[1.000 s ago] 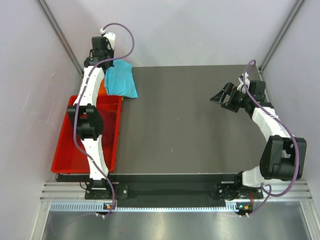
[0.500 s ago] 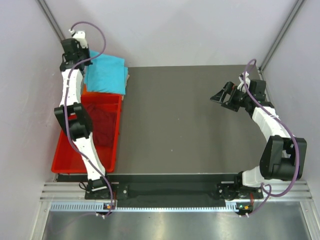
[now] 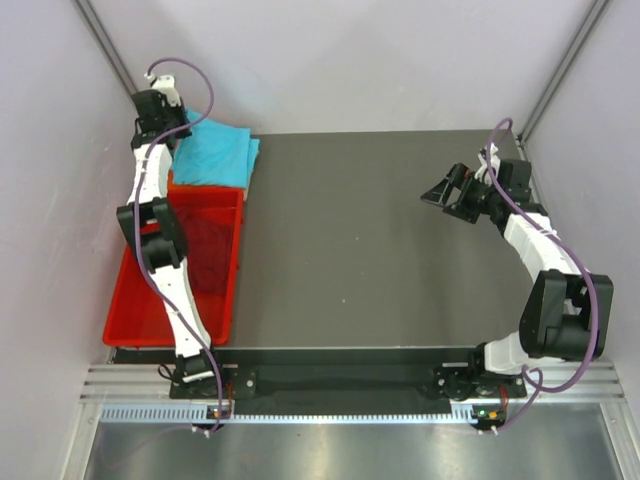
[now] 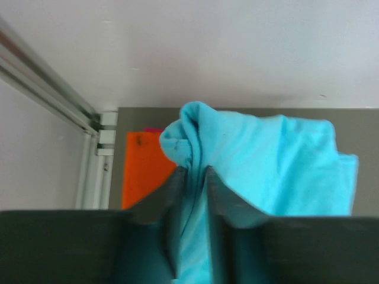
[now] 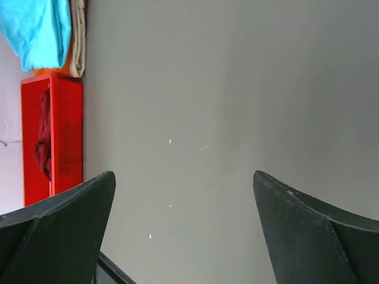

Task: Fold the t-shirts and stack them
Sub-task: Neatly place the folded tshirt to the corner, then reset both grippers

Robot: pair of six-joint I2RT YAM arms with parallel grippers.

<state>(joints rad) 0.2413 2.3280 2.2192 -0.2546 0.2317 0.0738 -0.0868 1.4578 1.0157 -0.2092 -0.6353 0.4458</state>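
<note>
Where the left arm reaches over the far left corner of the table (image 3: 380, 240), you lose part of the pile beneath it. The orange t-shirt (image 4: 145, 171) shows as a broad patch beside the turquoise t-shirt (image 4: 266, 160) and a strip at its front. A thin pale tan edge (image 5: 77, 41) sits beside that pile in the right wrist view, too small to identify. The maroon t-shirt (image 5: 42, 139) is a dark crumple and its shape is hard to read.

The left gripper (image 4: 192, 171) stands over the far left edge of the turquoise t-shirt. Its jaws are almost together, and a raised fold of that cloth is pinched between the fingers (image 4: 170, 195). The shirt spreads away from the gripper to the right, lying on the orange one at the back left corner of the table. The right gripper (image 5: 182, 174) hovers over bare table on the far right, well apart from all the cloth. Its jaws are spread wide and hold nothing.

You can count three t-shirts: one turquoise, one orange and one maroon. The maroon one lies inside the single red tray (image 3: 135, 310), just in front of the pile. Two arms are in view.
</note>
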